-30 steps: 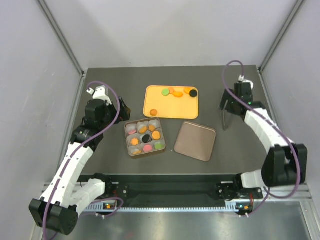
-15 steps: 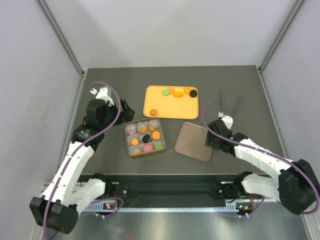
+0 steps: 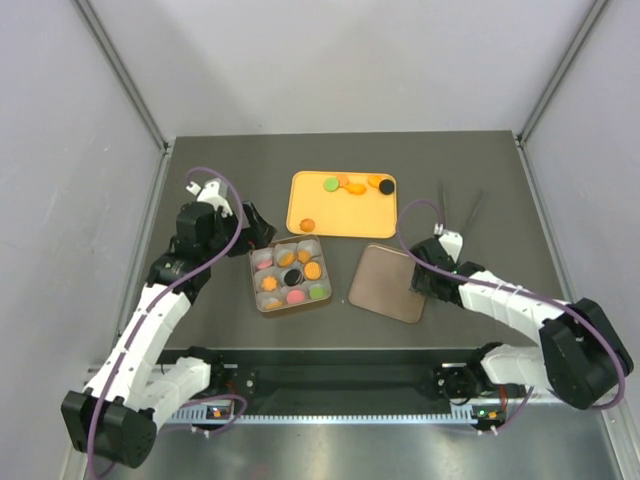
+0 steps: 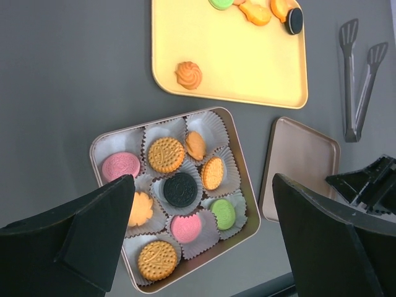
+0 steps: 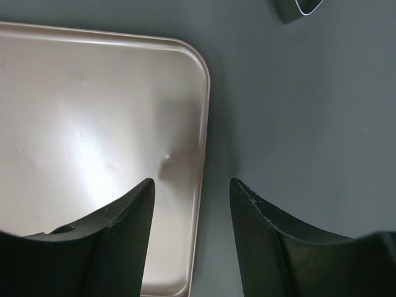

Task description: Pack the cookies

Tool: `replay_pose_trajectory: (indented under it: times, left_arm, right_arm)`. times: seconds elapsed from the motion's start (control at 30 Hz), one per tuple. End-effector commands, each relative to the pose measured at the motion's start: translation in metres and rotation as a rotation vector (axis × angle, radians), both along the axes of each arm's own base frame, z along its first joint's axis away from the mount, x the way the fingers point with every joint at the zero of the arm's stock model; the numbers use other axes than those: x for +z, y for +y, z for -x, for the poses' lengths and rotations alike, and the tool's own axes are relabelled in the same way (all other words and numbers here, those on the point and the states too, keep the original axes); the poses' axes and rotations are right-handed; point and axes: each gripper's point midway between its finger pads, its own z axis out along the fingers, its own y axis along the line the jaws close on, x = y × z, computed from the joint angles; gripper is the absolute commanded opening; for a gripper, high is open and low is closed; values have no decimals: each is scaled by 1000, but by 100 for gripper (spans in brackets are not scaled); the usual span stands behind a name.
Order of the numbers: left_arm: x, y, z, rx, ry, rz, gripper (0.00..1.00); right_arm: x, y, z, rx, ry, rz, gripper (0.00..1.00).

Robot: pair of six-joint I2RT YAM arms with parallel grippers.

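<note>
A bronze tin (image 3: 253, 278) holds cookies in white paper cups: orange, pink, black and green ones (image 4: 180, 189). Several more cookies (image 3: 355, 187) lie on the yellow tray (image 3: 340, 212), orange, green and black, with one orange cookie (image 4: 189, 74) near its front left corner. My left gripper (image 3: 255, 222) is open and empty, hovering over the tin's left side (image 4: 204, 241). My right gripper (image 3: 425, 280) is open and empty, its jaws straddling the right edge of the tin's lid (image 5: 93, 124), low over it (image 5: 192, 204).
The bronze lid (image 3: 390, 282) lies flat to the right of the tin. Metal tongs (image 3: 455, 212) lie on the dark table at the right, beyond the lid; they also show in the left wrist view (image 4: 359, 80). Grey walls enclose the table.
My right arm has swung from the far right, where it held the tongs, down to the lid's right edge; the tongs now lie on the table. My left gripper shifted slightly right.
</note>
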Motion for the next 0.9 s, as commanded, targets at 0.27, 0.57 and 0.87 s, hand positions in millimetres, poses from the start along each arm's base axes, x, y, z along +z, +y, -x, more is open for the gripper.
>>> replay_pose_trajectory:
  times: [0.27, 0.57, 0.87]
  left_arm:
    - [-8, -43, 7, -158, 19, 75, 95]
    - [-14, -93, 13, -310, 56, 79, 96]
    - [-1, -127, 4, -406, 56, 197, 98]
  right_arm:
    - [14, 15, -31, 52, -34, -80, 15]
    - [100, 21, -47, 133, -169, -186, 0]
    - [156, 42, -47, 231, -245, -301, 0]
